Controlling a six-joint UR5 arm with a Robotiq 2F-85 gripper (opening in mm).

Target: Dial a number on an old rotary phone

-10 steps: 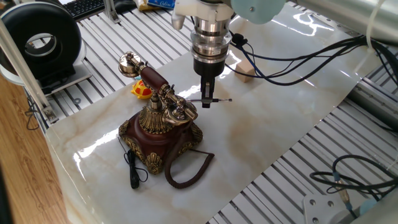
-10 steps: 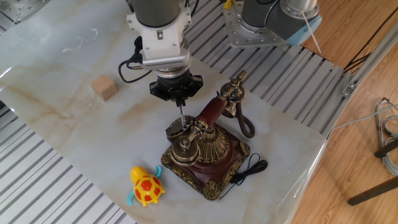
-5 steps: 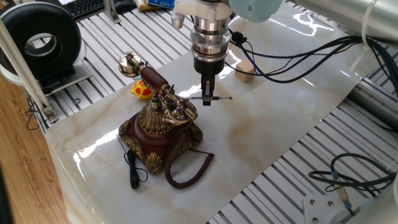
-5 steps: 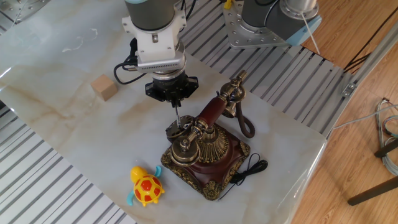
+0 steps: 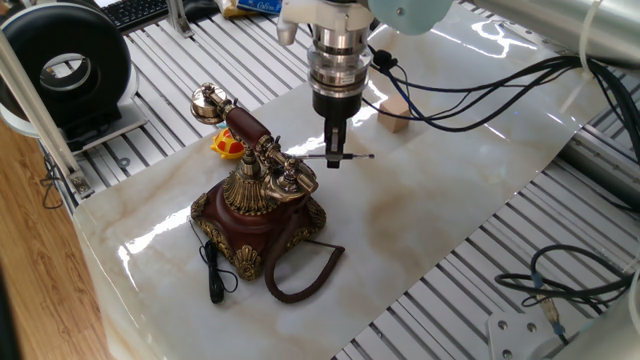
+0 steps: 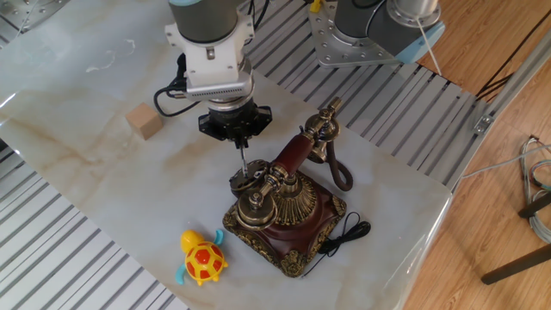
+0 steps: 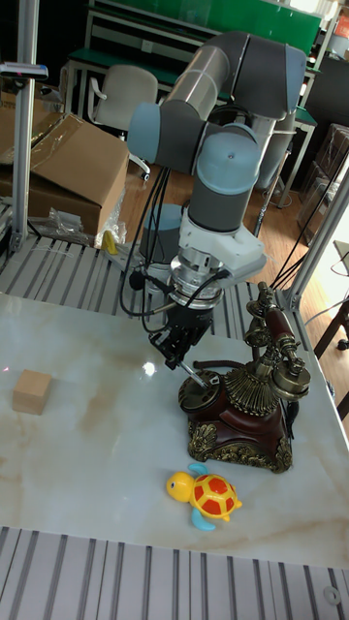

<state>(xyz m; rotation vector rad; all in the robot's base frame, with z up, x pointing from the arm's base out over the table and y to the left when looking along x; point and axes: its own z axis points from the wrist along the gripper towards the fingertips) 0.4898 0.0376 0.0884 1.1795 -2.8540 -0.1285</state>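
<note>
Gripper (image 6: 240,146) points straight down over the dial side of the phone (image 6: 284,211), fingers closed narrow on a thin silver stylus (image 6: 244,162). Stylus tip reaches down to the dial face; actual contact cannot be told. Phone stands upright near the middle of the marble-patterned table (image 5: 430,230), handset (image 5: 245,125) resting in the brass cradle, coiled brown cord (image 5: 300,270) looped on the tabletop beside the base. Yellow toy turtle (image 6: 202,257) lies near the phone's base. Wooden block (image 6: 144,121) sits well apart.
</note>
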